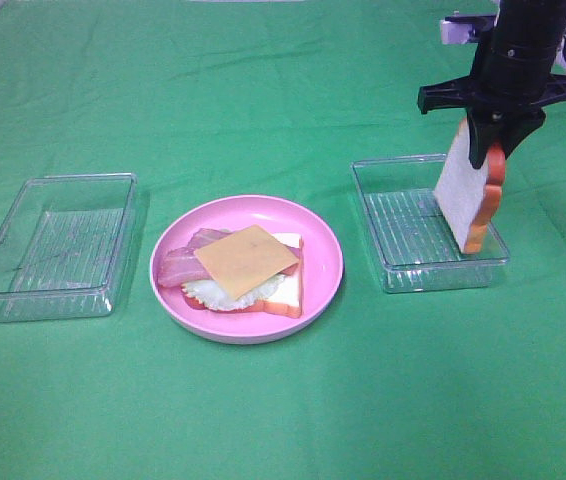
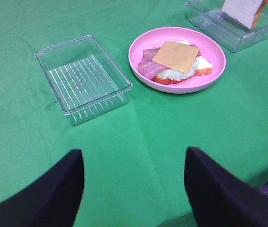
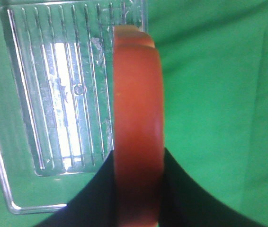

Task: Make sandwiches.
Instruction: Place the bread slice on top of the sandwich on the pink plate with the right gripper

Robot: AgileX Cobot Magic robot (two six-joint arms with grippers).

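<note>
**Top slice gripped edge-on over the right tray, stack on the plate not yet capped**

Nearest the front edge of the green tabletop (image 1: 283, 420), the left gripper (image 2: 134, 189) hangs with its dark fingers spread wide and nothing between them.

Further in, near the middle of the cloth, the pink plate (image 1: 325, 285) carries the open sandwich: a bread slice (image 1: 285, 295) at the bottom, lettuce (image 1: 225, 293), bacon (image 1: 181, 262), and a yellow cheese slice (image 1: 246, 258) on top. The left tray (image 1: 53, 245) stands bare towards the left edge.

Towards the right edge, the right tray (image 1: 403, 245) lies under the second bread slice (image 1: 468, 195), which hangs upright, its lower end at or just above the tray floor; I cannot tell which. The right gripper (image 1: 488, 150) is clamped across the slice's crust, a finger pressed on either face.

The hold is on the upper end only, so the slice could swing or slip during the carry to the plate. Released while upright or tilted, it would likely land crooked, nudging the loose cheese and bacon off the stack. A low pass could also catch the tray's wall and drag the tray.
</note>
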